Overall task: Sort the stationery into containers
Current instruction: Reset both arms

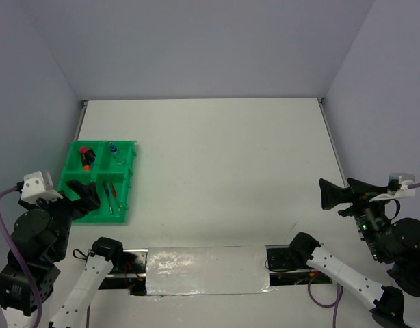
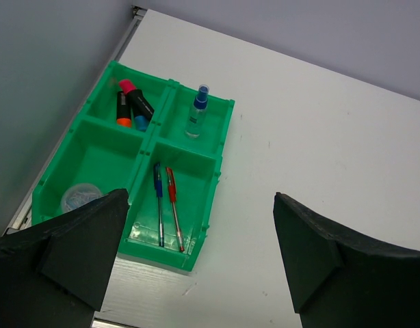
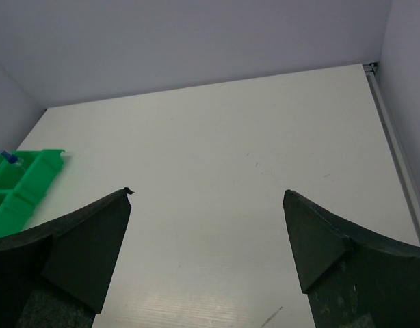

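Green tray [image 2: 219, 160] holds highlighters [image 2: 131, 106], spray bottle [image 2: 197, 113], pens [image 2: 167, 205], round piece [image 2: 79, 198], each in separate compartments.

The light is bright, even and diffuse, falling from above. The white surface [image 1: 217, 171] reads clean, and only the glossy strip [image 1: 203, 270] by the arm bases throws patchy glare. Shadows are faint and soft-edged, as beside the green tray [image 2: 100, 164] (its colours stay vivid and sharp). The walls carry a cool lilac cast. In both wrist views the black jaws, close to the lens, look dark and slightly soft.
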You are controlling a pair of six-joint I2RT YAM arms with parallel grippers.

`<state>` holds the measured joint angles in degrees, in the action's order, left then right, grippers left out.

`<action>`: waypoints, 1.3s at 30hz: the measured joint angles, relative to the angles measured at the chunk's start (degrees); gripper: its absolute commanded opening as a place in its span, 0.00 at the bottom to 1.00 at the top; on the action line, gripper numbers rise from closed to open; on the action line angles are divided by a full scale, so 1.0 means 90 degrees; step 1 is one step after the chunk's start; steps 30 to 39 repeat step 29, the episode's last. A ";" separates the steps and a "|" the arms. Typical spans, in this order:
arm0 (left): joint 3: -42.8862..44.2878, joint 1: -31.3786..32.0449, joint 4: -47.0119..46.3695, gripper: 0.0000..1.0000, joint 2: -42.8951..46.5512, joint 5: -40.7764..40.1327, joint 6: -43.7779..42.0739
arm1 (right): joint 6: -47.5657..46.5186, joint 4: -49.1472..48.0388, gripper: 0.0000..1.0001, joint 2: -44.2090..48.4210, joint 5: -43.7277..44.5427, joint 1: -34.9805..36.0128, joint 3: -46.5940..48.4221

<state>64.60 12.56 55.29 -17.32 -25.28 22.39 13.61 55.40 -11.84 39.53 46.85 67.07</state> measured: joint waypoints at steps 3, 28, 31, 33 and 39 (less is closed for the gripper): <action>0.0002 0.0000 0.0000 0.99 0.0056 -0.0051 0.0000 | 0.0005 0.0000 1.00 0.0000 -0.0012 -0.0002 0.0000; -0.0175 0.0000 0.0007 0.99 0.0211 -0.0189 0.0000 | 0.0002 -0.0102 1.00 -0.0051 -0.0301 0.0000 -0.0170; -0.0180 0.0000 0.0007 0.99 0.0211 -0.0189 0.0000 | 0.0005 -0.0102 1.00 -0.0051 -0.0304 0.0000 -0.0170; -0.0180 0.0000 0.0007 0.99 0.0211 -0.0189 0.0000 | 0.0005 -0.0102 1.00 -0.0051 -0.0304 0.0000 -0.0170; -0.0180 0.0000 0.0007 0.99 0.0211 -0.0189 0.0000 | 0.0005 -0.0102 1.00 -0.0051 -0.0304 0.0000 -0.0170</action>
